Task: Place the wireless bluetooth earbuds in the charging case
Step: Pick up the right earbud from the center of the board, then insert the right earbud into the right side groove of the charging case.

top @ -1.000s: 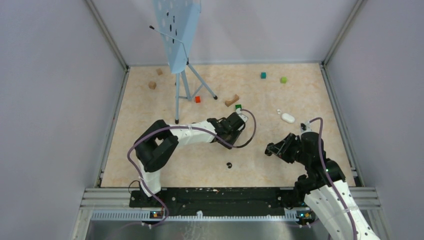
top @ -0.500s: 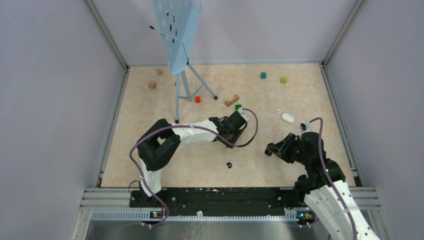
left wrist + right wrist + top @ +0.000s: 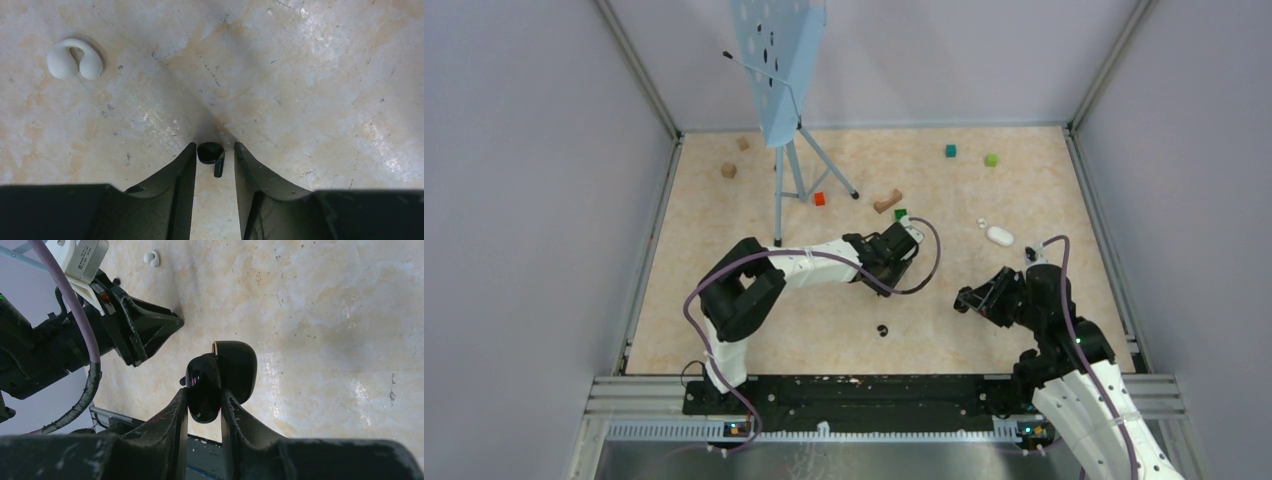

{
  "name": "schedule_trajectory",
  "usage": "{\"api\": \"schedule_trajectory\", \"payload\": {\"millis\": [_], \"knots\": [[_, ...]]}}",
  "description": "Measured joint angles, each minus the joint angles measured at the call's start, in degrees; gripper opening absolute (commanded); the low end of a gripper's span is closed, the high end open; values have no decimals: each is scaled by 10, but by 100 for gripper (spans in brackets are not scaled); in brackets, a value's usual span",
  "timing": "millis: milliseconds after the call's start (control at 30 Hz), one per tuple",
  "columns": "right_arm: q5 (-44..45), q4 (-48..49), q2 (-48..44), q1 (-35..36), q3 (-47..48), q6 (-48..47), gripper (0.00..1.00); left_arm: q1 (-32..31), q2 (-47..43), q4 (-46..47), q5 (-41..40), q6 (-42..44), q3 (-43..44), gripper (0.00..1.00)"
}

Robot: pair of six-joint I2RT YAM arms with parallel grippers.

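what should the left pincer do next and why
Probably close the left pincer on the black earbud. It lies on the table between the open fingers, not yet gripped, and the right pincer holds the black charging case ready nearby.

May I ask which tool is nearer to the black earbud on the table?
Left. The left tool hangs over the black earbud, framing it between its fingers; the right tool, gripping the charging case, sits off to its right.
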Motion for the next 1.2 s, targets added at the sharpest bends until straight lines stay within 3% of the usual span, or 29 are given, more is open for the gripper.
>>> {"api": "schedule_trajectory", "payload": {"millis": [367, 733, 1000, 1200], "knots": [[0, 0, 0, 0, 0, 1, 0, 0, 0, -6, 2, 3, 1, 22], [-14, 9, 4, 0, 0, 1, 0, 0, -16, -2, -1, -5, -10, 20], [-88, 98, 63, 0, -9, 15, 0, 0, -173, 71, -13, -15, -81, 23], [-160, 213, 101, 0, -59, 52, 0, 0, -360, 236, 0, -22, -199, 27]]}}
